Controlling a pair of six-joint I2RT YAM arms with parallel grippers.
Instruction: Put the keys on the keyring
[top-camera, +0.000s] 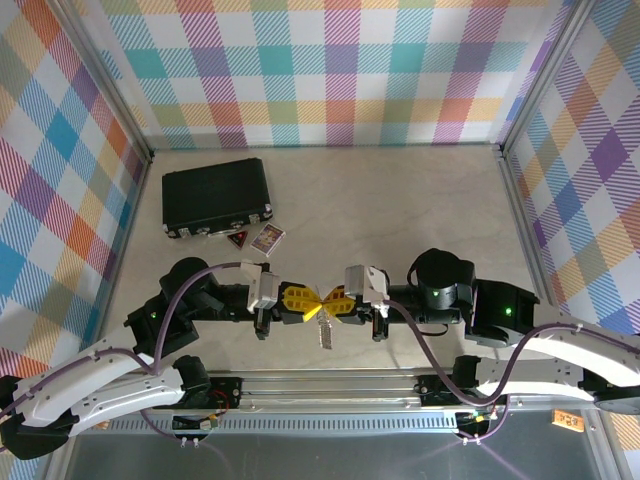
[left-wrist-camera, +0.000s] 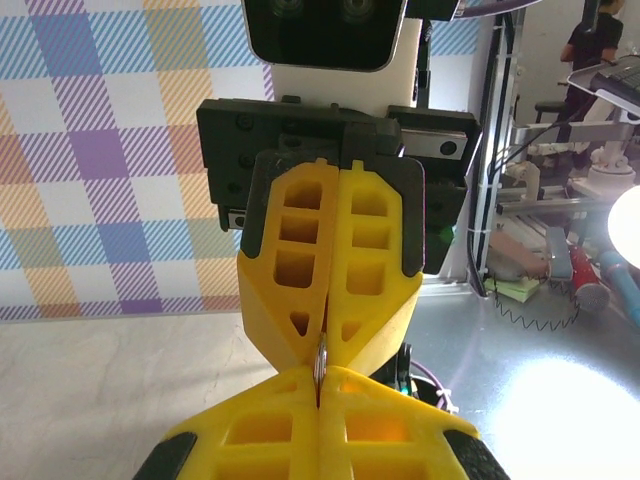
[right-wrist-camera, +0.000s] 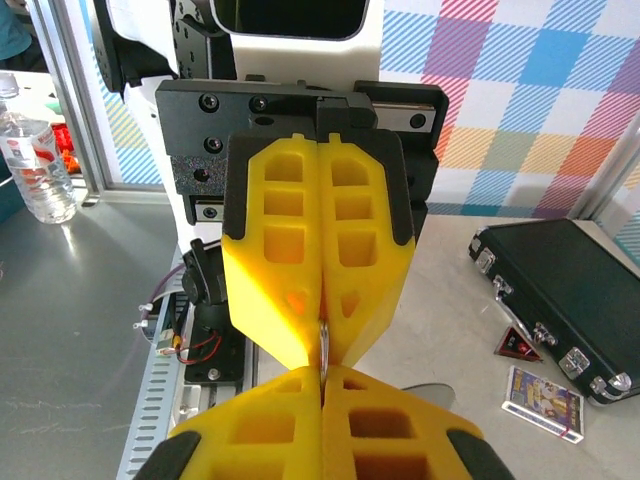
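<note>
L end effector (top-camera: 311, 298): fully shut, tip-to-tip w/ the R one. A thin silver sliver is pinched in its finger seam, judged to be the keyring rim seen edge-on.
R end effector (top-camera: 337, 298): also shut, fingers pressed flat together, w/ the same silver sliver at its seam. It points straight at L, both wrists on one line.
keyring (top-camera: 325, 336): silver bit hanging just under the spot where the tips meet, on the arm-base side in top view. Most of the loop is hidden by the yellow fingers, so its full shape can't be read.
key (top-camera: 314, 311): can't be told apart from the silver bit. Can't tell if it's on the ring yet.
Main relation: the silver bit sits right btw the two tips, so no reach is needed. Neither arm is clearly nearer.
Long axis: ring seems to hang down from the tips, approx. perpendicular to the line thru both end effectors.
Next move (judgement): a fine slide/twist of one tip vs the other, no travel.
Room: bare desk (top-camera: 400, 200) beyond the tips and out past R. Black case (top-camera: 218, 195) + cards (top-camera: 267, 238) lie well off, beyond L. The rail (top-camera: 330, 385) runs on the near side below the hanging ring, so clearance is least there.
Risk: both grips share one thin edge, so loosening either could let the ring swing or drop toward the rail.
</note>
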